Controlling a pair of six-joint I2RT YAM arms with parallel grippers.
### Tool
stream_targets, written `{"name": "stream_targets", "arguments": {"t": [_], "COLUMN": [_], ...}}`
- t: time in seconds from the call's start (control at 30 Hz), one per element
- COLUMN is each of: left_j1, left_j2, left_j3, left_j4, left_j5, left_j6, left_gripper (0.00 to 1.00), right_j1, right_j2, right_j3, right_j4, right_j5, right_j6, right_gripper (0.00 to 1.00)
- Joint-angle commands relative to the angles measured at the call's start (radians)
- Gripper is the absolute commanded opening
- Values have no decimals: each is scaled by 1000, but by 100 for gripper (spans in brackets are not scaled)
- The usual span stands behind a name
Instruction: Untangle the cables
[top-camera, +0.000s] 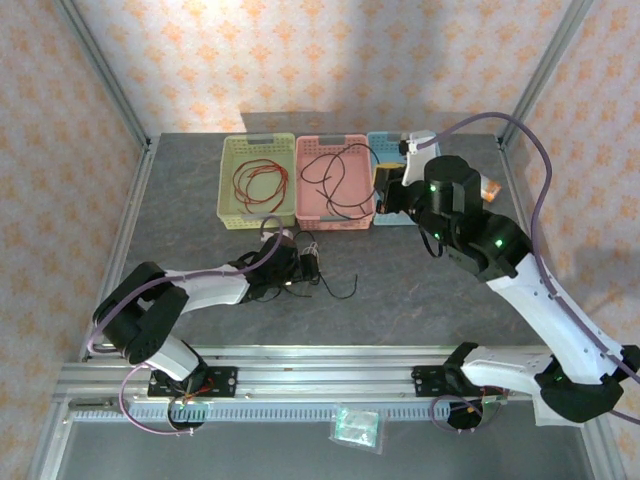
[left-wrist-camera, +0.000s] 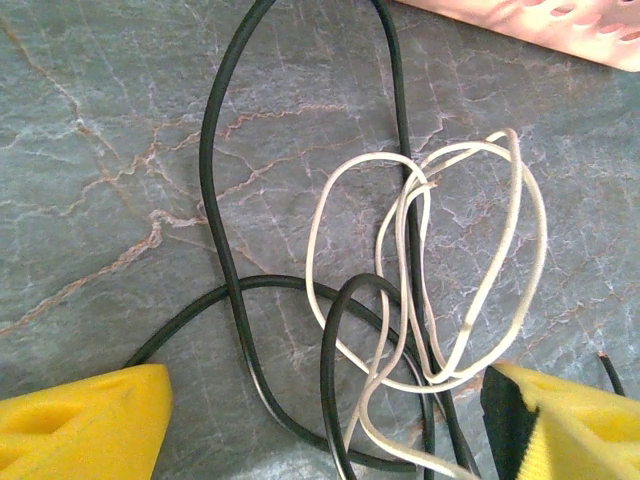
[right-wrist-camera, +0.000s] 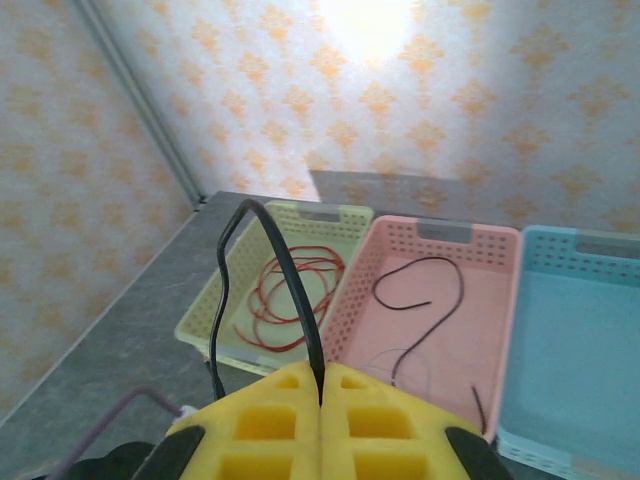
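Yellow foam pads (left-wrist-camera: 80, 420) of the left gripper (left-wrist-camera: 320, 425): set wide apart and clamped on nothing. They sit low over the knot with the loops lying between them, probably so a single strand can be picked out before closing.

Tangled black cable (left-wrist-camera: 215, 200): thin dark sheathed wire in long loops on the grey marbled tabletop (left-wrist-camera: 100, 150), left of centre. It crosses the white wire at several places.

Tangled white cable (left-wrist-camera: 530, 250): thin pale wire in several overlapping loops, just near of the pink basket's corner. It is not yet separated from the black one.

Right gripper (right-wrist-camera: 322, 400): yellow pads pressed together on the held black cable (right-wrist-camera: 265, 235), whose loop stands up out of the seam. The gripper is raised at the far side by the baskets, apparently to deliver this strand to a bin.

Yellow-green perforated plastic basket (top-camera: 224, 180), far left of the row: holds the coiled red cable (top-camera: 258, 183).

Pink perforated plastic basket (top-camera: 335, 222), far middle: holds the binned black cable (top-camera: 335, 180), lying loose.

Light blue plastic basket (right-wrist-camera: 580, 245), far right: no wire can be seen in the visible part, so it is likely kept for white.

Status, as judged: sorting by colour is partly done, and the table knot is the outstanding item.
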Motion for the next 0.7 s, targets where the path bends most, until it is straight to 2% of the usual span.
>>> {"name": "stream_targets", "arguments": {"t": [0.0, 0.23, 0.27, 0.33, 0.4, 0.67], "left_j1": [-23, -38, -38, -38, -37, -34], "left_j2": [-95, -305, -334, -385, -427, -505], "left_j3": [-9, 2, 1, -1, 2, -48], "left_j4": [12, -43, -55, -74, -83, -2], "left_j5": [-62, -191, -220, -268, -298, -257], "left_j6": [-9, 9, 7, 0, -21, -53], "left_gripper": [85, 88, 90, 99, 99, 99], "right_j1": [-8, -16, -20, -30, -46, -124], "right_j2": [11, 102, 114, 141, 176, 354], "right_j3": [-2, -19, -26, -36, -42, -46], "right_j4": [11, 131, 151, 183, 202, 273], "right_j5": [115, 204, 213, 216, 205, 111], "right_j6": [21, 74, 77, 87, 100, 171], "right_gripper": [0, 0, 0, 0, 0, 0]}}
